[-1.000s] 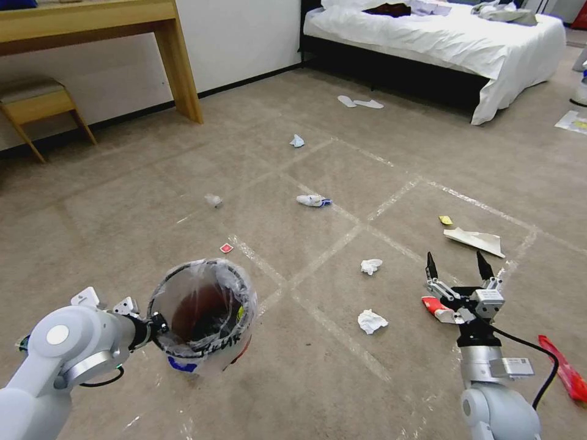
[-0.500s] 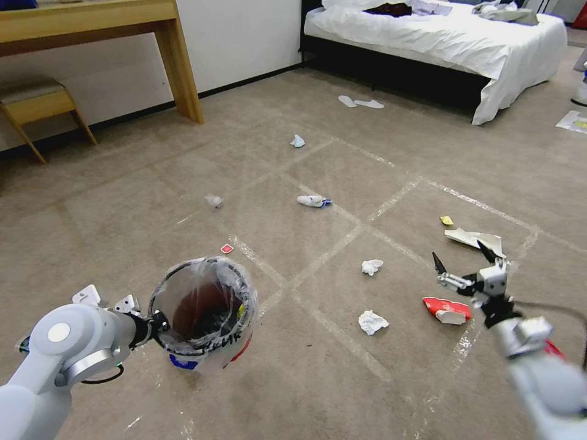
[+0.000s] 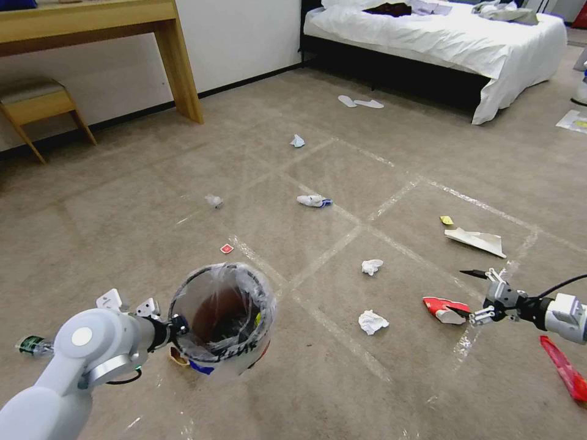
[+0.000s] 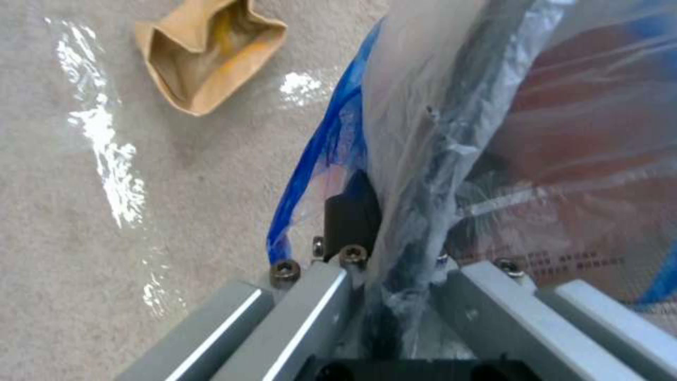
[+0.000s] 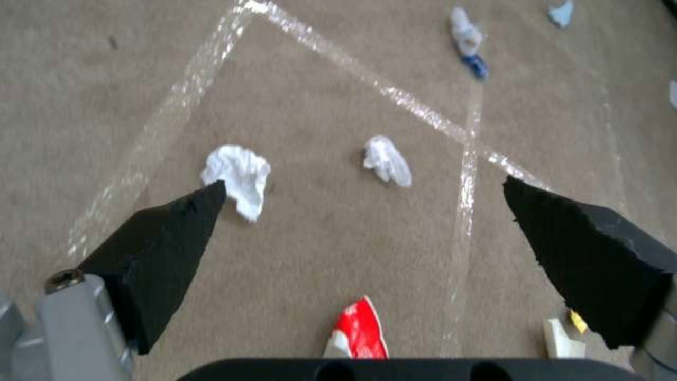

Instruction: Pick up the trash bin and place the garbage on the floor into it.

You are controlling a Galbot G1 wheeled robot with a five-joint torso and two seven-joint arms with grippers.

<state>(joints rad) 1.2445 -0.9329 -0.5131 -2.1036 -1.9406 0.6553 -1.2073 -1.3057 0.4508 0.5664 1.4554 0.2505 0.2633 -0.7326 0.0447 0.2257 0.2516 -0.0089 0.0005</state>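
since the earlier frames your right gripper [image 3: 468, 292] has swung from pointing away from the robot to lying sideways, low and pointing left, its tips now just beside the red wrapper [image 3: 445, 308]. the bin [image 3: 225, 318] has shifted a bit right and toward the robot with the left arm.

left gripper [image 4: 384, 296] is clamped on the bin's rim and liner, fingers [image 4: 353, 211] pinching the plastic, bin lifted and tilted over the floor [image 3: 306, 379]. so the pick-up part looks done.

right fingers [image 5: 169, 238] are wide apart and hold nothing. in the right wrist view the wrapper [image 5: 358, 330] sits low between them, not yet enclosed.

the garbage part looks barely started as far as you can see. still on the floor: two white tissues [image 3: 371, 321], [image 3: 370, 266], a white-blue wad [image 3: 313, 200], a folded paper [image 3: 476, 240], a yellow scrap [image 3: 446, 220], a small red square [image 3: 227, 248], a long red strip [image 3: 565, 370] near the right arm, a small bottle [image 3: 30, 345] by the left elbow, and a brown scrap [image 4: 204, 55] beside the bin. something dark lies inside the bin; can't tell what.
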